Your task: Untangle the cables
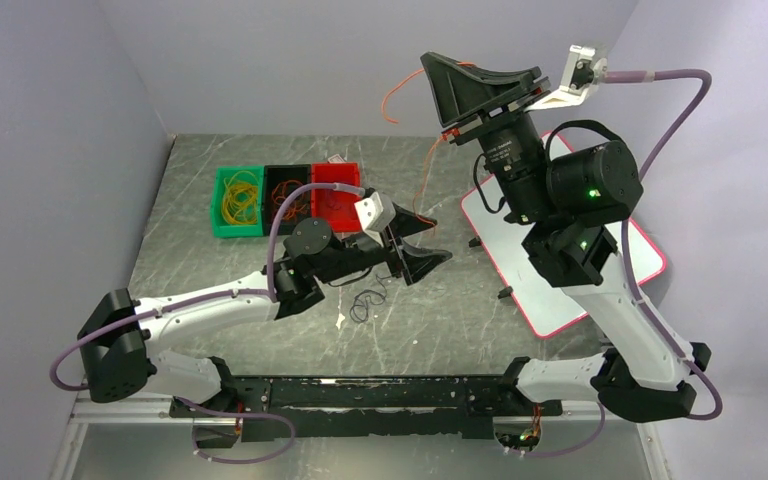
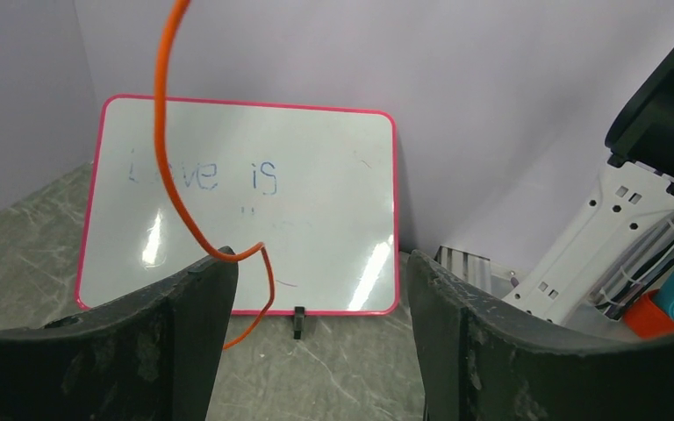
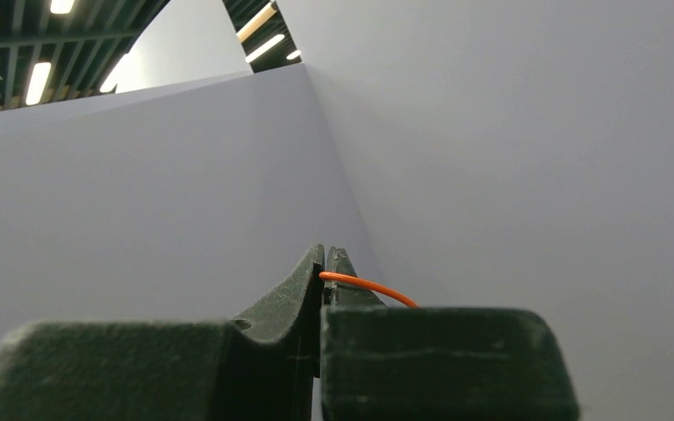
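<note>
Two arms stand at the near edge of the table [image 1: 440,335], the left reaching low over the marbled top and the right lifted high. Nearest the bases, a small knot of black cables [image 1: 365,302] lies loose on the surface, touched by neither arm. Just beyond it, the left gripper [image 1: 440,240] hangs close above the table with its jaws spread wide.

In the left wrist view, the lower bend of an orange cable [image 2: 162,149] curls past the tip of one finger [image 2: 202,298]. Whether it touches cannot be told. Past those fingers, a pink-rimmed whiteboard [image 2: 316,175] with faint writing stands propped up at the right side of the table.

Farther back on the left, three bins sit side by side: a green bin [image 1: 217,205] holding yellow cables [image 1: 240,198], a black bin [image 1: 285,172] and a red bin [image 1: 335,205].

Farthest and highest, the right gripper [image 3: 326,256] points up towards the back wall. Its jaws are pressed together, pinching the orange cable at their tips. From there, one end of the cable loops out to the side and the rest trails down to the left gripper, well clear of the table.
</note>
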Controlling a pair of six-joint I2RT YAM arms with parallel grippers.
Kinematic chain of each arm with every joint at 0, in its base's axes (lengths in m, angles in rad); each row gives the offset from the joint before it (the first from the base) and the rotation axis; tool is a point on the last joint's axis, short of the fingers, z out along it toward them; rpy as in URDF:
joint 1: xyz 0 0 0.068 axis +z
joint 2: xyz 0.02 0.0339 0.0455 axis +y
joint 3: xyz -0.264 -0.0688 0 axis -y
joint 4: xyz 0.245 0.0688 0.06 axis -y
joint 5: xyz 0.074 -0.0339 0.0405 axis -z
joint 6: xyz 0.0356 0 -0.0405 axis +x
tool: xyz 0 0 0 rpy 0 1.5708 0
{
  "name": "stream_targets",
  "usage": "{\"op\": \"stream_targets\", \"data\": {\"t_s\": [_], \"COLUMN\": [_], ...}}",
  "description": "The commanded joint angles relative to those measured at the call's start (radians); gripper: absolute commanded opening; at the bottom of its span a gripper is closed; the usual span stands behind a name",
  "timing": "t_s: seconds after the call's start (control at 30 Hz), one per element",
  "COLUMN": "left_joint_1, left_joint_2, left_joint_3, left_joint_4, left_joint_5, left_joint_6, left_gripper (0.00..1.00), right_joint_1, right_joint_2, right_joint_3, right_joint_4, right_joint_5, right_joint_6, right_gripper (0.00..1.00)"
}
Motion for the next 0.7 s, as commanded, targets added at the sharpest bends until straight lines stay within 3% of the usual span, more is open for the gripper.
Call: {"op": "stream_targets", "data": {"t_s": [0.0, 0.67], "left_joint_1": [0.009, 0.026], "left_joint_2": [0.014, 0.13], "left_joint_3": [0.046, 0.139], "left_joint_4": [0.045, 0.131], "left_joint_5": [-0.006, 0.098], "left_joint_6": [0.029, -0.039], "left_gripper": [0.75, 0.76], "right_joint_1": [0.005, 0.004], "right_joint_2": [0.003, 0.002], "right_joint_3": [0.024, 0.013], "right_joint_4": [0.001, -0.001], "right_joint_5": [-0.015, -0.024], "right_joint_6": [0.014, 0.026], "right_gripper": [0.0, 0.0]}}
